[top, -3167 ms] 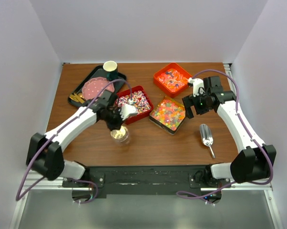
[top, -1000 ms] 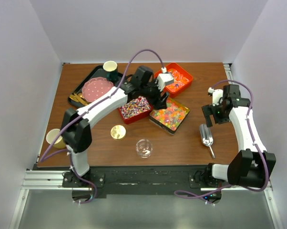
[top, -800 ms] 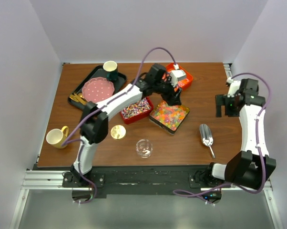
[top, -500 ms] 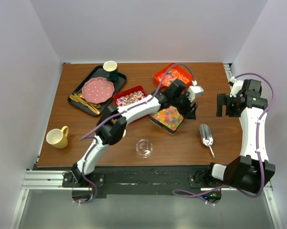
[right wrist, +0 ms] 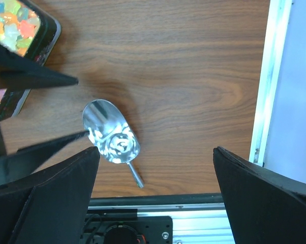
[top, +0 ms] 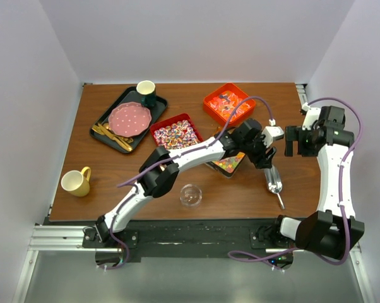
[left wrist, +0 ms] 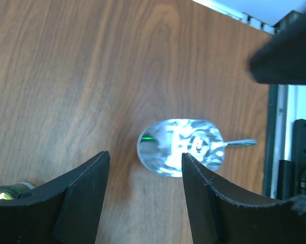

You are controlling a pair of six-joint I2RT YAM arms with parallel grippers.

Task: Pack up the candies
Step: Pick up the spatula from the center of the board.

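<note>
- Left wrist view has the left gripper (left wrist: 145,157) with its jaws apart and nothing between them, hanging over the silver scoop (left wrist: 181,147) without clearly touching it.
- The mouth of the scoop's bowl sits in the gap. The rest of the bowl and the thin handle run out past one finger, so its long axis lies along the line on which the jaws close, not across it.
- My judgement is that a grip from here calls for a turn of the wrist or a shift toward the handle, or the fingers will meet the bowl end-on.
- From overhead, the left gripper (top: 270,165) reaches far across to the right side of the table (top: 114,183). The scoop (top: 273,178) lies just nearer the bases than its fingertips.
- The right gripper (top: 295,140) is spread wide and empty, off to the right and a little farther back, so the left arm is the closer one.
- The candies (top: 175,134) all lie to the left of the scoop. Jelly pieces (right wrist: 10,23) fill a dark tin (right wrist: 54,35) near it. Twist-wrapped ones sit in a red tray (top: 153,130), and blue and red wrapped ones in an orange tray (top: 206,103) farther back.
- A glass jar (top: 190,195) stands near the front, well apart from the scoop.
</note>
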